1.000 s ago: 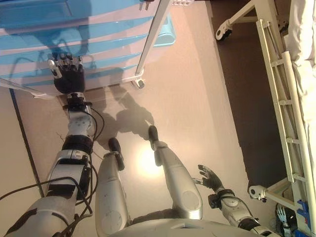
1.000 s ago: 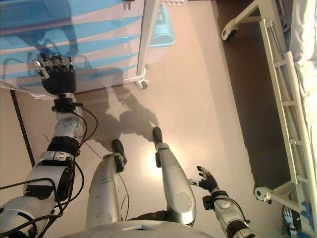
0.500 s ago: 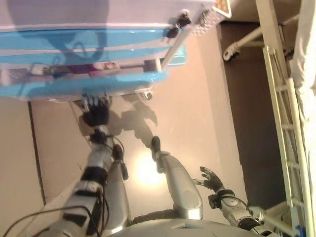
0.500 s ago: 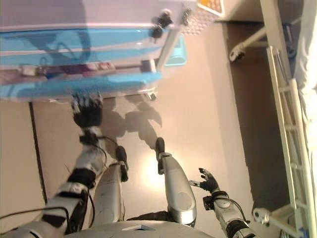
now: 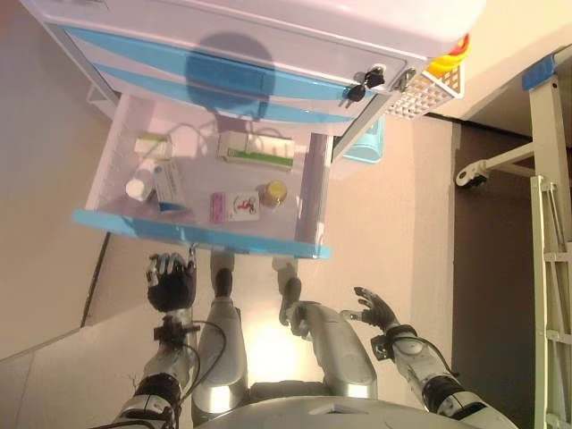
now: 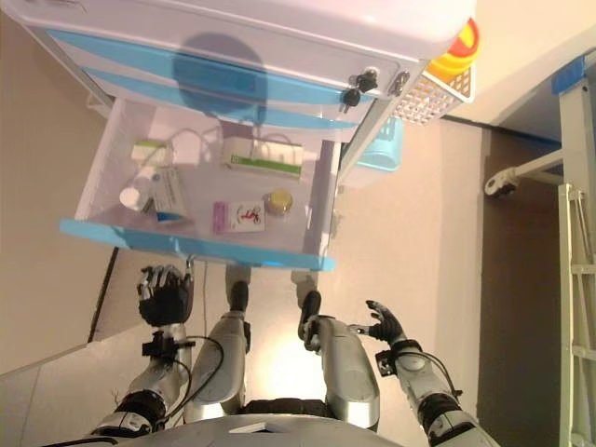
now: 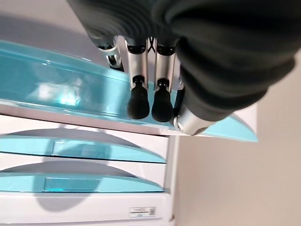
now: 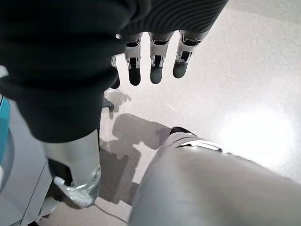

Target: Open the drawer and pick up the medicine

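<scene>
Okay, drawer (image 5: 201, 237) open. My left hand (image 5: 170, 284) curled, empty, below its front; right hand (image 5: 375, 313) relaxed. Next I reach for the medicine box (image 5: 256, 148).

- White drawer with blue front edge (image 5: 192, 234): pulled fully out of the cabinet, toward 6 o'clock.
- Medicine inside: green-white box (image 5: 256, 148) at 12, pink packet (image 5: 217, 207) and yellow-lidded jar (image 5: 273, 193) near the front.
</scene>
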Motion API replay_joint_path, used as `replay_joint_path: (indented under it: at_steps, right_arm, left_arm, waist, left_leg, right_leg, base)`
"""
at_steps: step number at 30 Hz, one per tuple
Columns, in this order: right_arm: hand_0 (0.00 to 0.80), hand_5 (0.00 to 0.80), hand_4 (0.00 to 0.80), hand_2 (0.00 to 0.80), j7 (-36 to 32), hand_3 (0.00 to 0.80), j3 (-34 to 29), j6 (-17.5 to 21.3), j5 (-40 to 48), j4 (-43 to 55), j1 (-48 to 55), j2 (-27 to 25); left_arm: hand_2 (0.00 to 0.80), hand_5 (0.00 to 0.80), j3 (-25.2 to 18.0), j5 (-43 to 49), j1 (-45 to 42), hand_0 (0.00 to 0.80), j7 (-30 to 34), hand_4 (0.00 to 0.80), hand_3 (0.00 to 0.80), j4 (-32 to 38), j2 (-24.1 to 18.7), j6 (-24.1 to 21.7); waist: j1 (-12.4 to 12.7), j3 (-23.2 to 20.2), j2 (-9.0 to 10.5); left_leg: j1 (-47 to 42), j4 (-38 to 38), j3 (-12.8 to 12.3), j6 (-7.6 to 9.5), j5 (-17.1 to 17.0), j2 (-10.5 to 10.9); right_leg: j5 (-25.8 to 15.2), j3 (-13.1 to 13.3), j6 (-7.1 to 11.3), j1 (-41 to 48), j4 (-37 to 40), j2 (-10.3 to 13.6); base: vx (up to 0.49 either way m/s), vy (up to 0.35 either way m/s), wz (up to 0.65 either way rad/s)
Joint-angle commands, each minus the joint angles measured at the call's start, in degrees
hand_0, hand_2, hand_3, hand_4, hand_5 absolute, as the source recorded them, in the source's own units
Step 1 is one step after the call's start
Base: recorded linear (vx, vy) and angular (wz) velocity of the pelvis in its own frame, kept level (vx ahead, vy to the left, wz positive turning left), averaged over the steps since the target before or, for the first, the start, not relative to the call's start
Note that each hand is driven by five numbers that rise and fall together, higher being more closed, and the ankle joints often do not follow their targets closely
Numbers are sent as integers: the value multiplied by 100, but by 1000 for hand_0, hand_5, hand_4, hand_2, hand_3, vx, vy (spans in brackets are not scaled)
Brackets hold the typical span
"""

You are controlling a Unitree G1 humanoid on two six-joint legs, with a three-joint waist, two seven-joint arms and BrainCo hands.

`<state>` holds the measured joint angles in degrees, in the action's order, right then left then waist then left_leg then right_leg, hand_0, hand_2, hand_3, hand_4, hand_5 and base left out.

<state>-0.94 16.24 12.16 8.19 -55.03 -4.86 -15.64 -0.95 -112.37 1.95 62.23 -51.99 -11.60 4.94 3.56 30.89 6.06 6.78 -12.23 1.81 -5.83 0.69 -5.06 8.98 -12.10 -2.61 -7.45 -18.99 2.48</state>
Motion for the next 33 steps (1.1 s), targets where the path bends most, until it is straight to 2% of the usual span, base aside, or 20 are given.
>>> replay_joint_path:
  at_steps: [1, 4, 7, 13, 14, 16, 20, 22, 24, 26, 28, 29, 31, 33]
  right_arm:
    - [0, 0, 0, 0, -117, 0, -212, 32, -257, 14, 508, -392]
    - [0, 0, 0, 0, -113, 0, -379, 112, -290, -276, 555, -326]
    - [0, 0, 0, 0, -86, 0, -553, 144, -351, -490, 609, -296]
    - [0, 0, 0, 0, -71, 0, -800, 220, -465, -808, 669, -308]
    - [0, 0, 0, 0, -60, 0, -843, 281, -479, -935, 664, -309]
    - [0, 0, 0, 0, -34, 0, -892, 359, -534, -1079, 655, -302]
    - [0, 0, 0, 0, 133, 0, -956, 532, -673, -1267, 617, -331]
    - [0, 0, 0, 0, 280, 0, -972, 600, -632, -1273, 616, -345]
    - [0, 0, 0, 0, 591, 0, -1045, 692, -582, -1247, 602, -374]
    - [0, 0, 0, 0, 944, 0, -1071, 856, -468, -1191, 579, -406]
    - [0, 0, 0, 0, 1231, 0, -1156, 920, -192, -849, 554, -504]
    - [0, 0, 0, 0, 1449, 0, -1248, 899, -83, -440, 546, -581]
    - [0, 0, 0, 0, 1700, 0, -1308, 790, -174, 226, 502, -678]
    - [0, 0, 0, 0, 2001, 0, -1188, 594, -545, 1448, 392, -870]
  left_arm:
    - [800, 800, -433, -63, -993, 800, 956, 800, 800, 588, 207, 449]
    - [800, 800, -847, 420, -1305, 800, 56, 800, 800, 41, 293, 371]
    - [800, 800, -1158, 993, -1566, 800, -510, 800, 800, -348, 382, 316]
    - [800, 800, -1448, 1772, -1755, 800, -971, 800, 800, -702, 396, 60]
    - [678, 678, -1477, 1979, -1739, 678, -1076, 678, 678, -791, 373, -121]
    - [0, 0, -1536, 2185, -1686, 0, -1211, 0, 0, -880, 342, -339]
    - [0, 0, -1540, 2911, -1505, 0, -1742, 0, 0, -949, 262, -1011]
    - [0, 0, -1401, 3453, -1375, 0, -2346, 0, 0, -932, 190, -1361]
    - [0, 0, -1118, 4877, -1215, 0, -3562, 0, 0, -1048, 64, -1893]
    - [0, 0, -796, 6506, -1076, 0, -4438, 0, 0, -1195, -75, -2285]
    - [0, 0, -340, 7935, -979, 0, -5131, 0, 0, -1219, -221, -2422]
    - [0, 0, 34, 8666, -947, 0, -5492, 0, 0, -1225, -341, -2422]
    - [0, 0, 496, 9377, -914, 0, -5700, 0, 0, -1234, -418, -2236]
    - [0, 0, 1054, 10105, -856, 0, -5847, 0, 0, -1281, -470, -2059]
  waist:
    - [313, -872, -392]
    - [389, -1060, -445]
    - [449, -1205, -523]
    - [490, -1410, -634]
    - [491, -1459, -642]
    - [479, -1526, -642]
    - [421, -1666, -626]
    - [373, -1743, -609]
    - [293, -1833, -593]
    - [232, -1891, -579]
    - [144, -1939, -579]
    - [61, -1978, -593]
    - [-42, -2031, -615]
    - [-211, -2093, -645]
  left_leg:
    - [511, -538, -93, 309, -562, 264]
    - [381, -462, -14, 288, -632, 324]
    - [270, -413, 43, 266, -681, 393]
    - [139, -329, 131, 250, -706, 515]
    - [103, -297, 140, 246, -697, 538]
    - [53, -249, 149, 243, -674, 566]
    - [-83, -115, 116, 252, -545, 595]
    - [-174, -37, 96, 273, -460, 608]
    - [-300, 80, 43, 308, -343, 626]
    - [-415, 189, -4, 343, -243, 646]
    - [-546, 311, -74, 393, -98, 661]
    - [-640, 411, -114, 426, -67, 664]
    - [-733, 517, -171, 476, -36, 673]
    - [-867, 684, -269, 534, -3, 674]
  right_leg:
    - [-256, -197, -69, 703, 560, -54]
    - [-279, -290, -49, 888, 740, -15]
    - [-289, -361, -30, 1028, 858, 28]
    - [-327, -420, 18, 1156, 971, 87]
    - [-351, -434, 33, 1188, 1019, 93]
    - [-383, -446, 56, 1222, 1076, 104]
    - [-418, -444, 95, 1250, 1109, 134]
    - [-424, -424, 102, 1264, 1115, 138]
    - [-463, -391, 125, 1277, 1139, 150]
    - [-505, -355, 154, 1285, 1161, 163]
    - [-535, -285, 188, 1293, 1183, 172]
    - [-557, -226, 213, 1282, 1202, 163]
    - [-581, -140, 240, 1266, 1231, 147]
    - [-604, -16, 266, 1254, 1294, 118]
  base:
    - [98, -64, 8]
    - [68, -31, 28]
    - [53, 26, 40]
    - [22, 47, 21]
    - [16, 38, 11]
    - [24, 39, 7]
    - [28, 40, 9]
    - [29, 36, -2]
    - [20, 45, -4]
    - [13, 44, -8]
    - [-4, 53, -4]
    - [-22, 75, -12]
    - [-30, 78, -17]
    - [-40, 105, -27]
